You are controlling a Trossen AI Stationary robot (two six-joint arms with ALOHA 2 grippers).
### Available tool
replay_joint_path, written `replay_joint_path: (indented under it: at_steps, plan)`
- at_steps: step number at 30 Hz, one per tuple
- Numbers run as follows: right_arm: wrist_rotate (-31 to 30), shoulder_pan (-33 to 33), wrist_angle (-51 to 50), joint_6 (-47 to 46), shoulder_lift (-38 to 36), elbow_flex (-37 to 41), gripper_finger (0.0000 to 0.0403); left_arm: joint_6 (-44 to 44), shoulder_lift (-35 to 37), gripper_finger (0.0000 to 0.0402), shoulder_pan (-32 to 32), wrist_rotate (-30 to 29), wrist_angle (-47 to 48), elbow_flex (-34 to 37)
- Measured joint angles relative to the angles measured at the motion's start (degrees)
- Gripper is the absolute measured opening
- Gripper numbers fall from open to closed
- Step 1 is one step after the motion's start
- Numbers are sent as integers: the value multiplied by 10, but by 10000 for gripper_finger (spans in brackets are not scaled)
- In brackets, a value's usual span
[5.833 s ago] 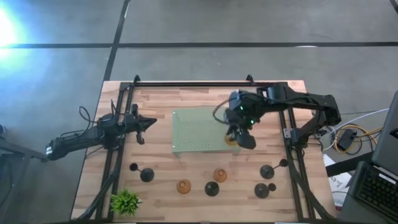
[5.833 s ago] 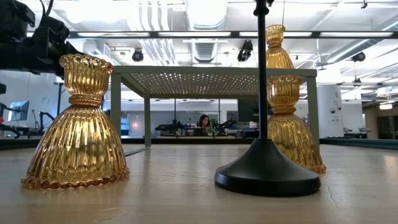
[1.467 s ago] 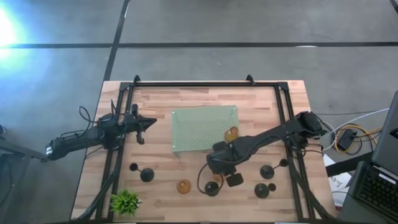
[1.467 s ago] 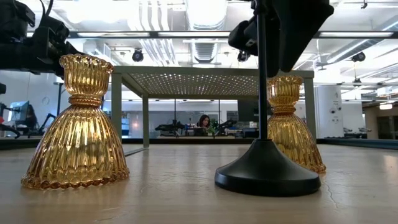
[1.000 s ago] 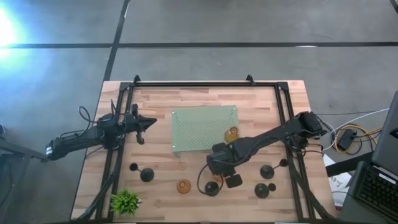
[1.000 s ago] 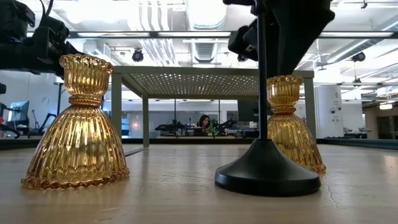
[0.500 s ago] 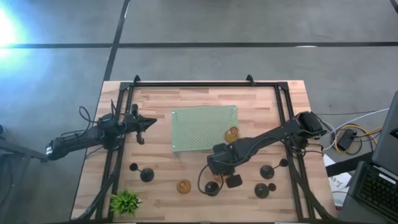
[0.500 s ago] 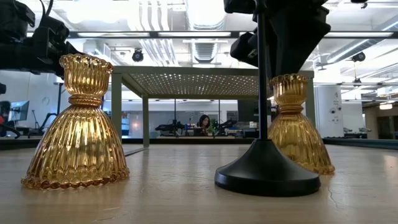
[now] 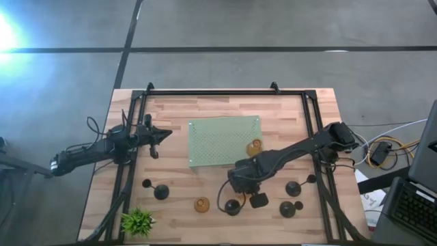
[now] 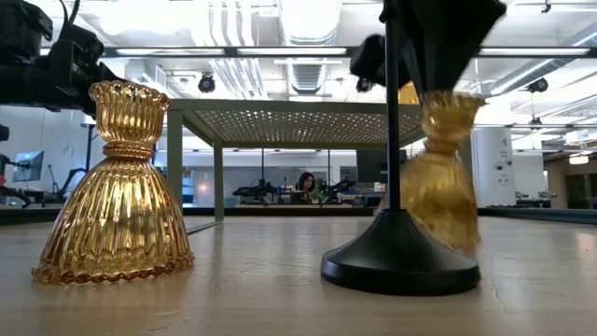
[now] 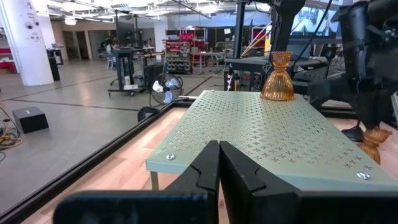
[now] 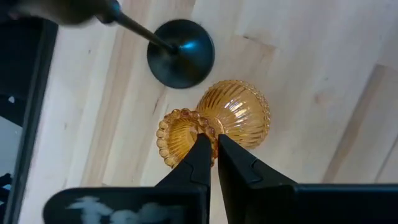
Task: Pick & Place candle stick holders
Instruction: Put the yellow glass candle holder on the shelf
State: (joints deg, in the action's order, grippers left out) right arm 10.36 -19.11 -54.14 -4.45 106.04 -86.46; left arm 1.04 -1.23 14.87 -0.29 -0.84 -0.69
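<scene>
My right gripper (image 9: 244, 189) is low over the table in front of the pale green mat (image 9: 222, 140), shut on an amber holder (image 12: 230, 115). A second amber holder (image 9: 255, 146) stands on the mat's right part, and it also shows in the left wrist view (image 11: 277, 78). A third (image 9: 201, 204) stands on the table near the front. Black holders stand on their round bases along the front: (image 9: 160, 192), (image 9: 233, 206), (image 9: 293, 188), (image 9: 287, 208). My left gripper (image 9: 166, 134) waits shut and empty left of the mat. My right gripper pinches the amber holder's scalloped cup rim (image 12: 200, 129) between its two fingers, one fingertip (image 12: 202, 144) over the cup's mouth and the other outside it. The fingers come from above, pointing down. The holder (image 10: 443, 168) hangs tilted, its wide base just off the table.
A black holder (image 12: 180, 53) stands close beside the held one, its base (image 10: 401, 261) in front of it in the low view. The mat is a raised perforated stand on legs (image 10: 322, 117). A small green plant (image 9: 138, 220) sits at the front left corner.
My right gripper, shut on the amber holder, has moved toward the table's front and come down. The holder stood on its base a second ago; it has slid a little, then tipped and come off the table, blurred in motion. The left arm has kept still.
</scene>
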Motion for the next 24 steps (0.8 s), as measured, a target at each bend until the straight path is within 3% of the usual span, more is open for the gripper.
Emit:
replay_joint_path:
  at_steps: [24]
  plan:
    - [49, 1, -87, 6, -1, -60, 8, 0, 0, 14, 0, 0, 0, 0]
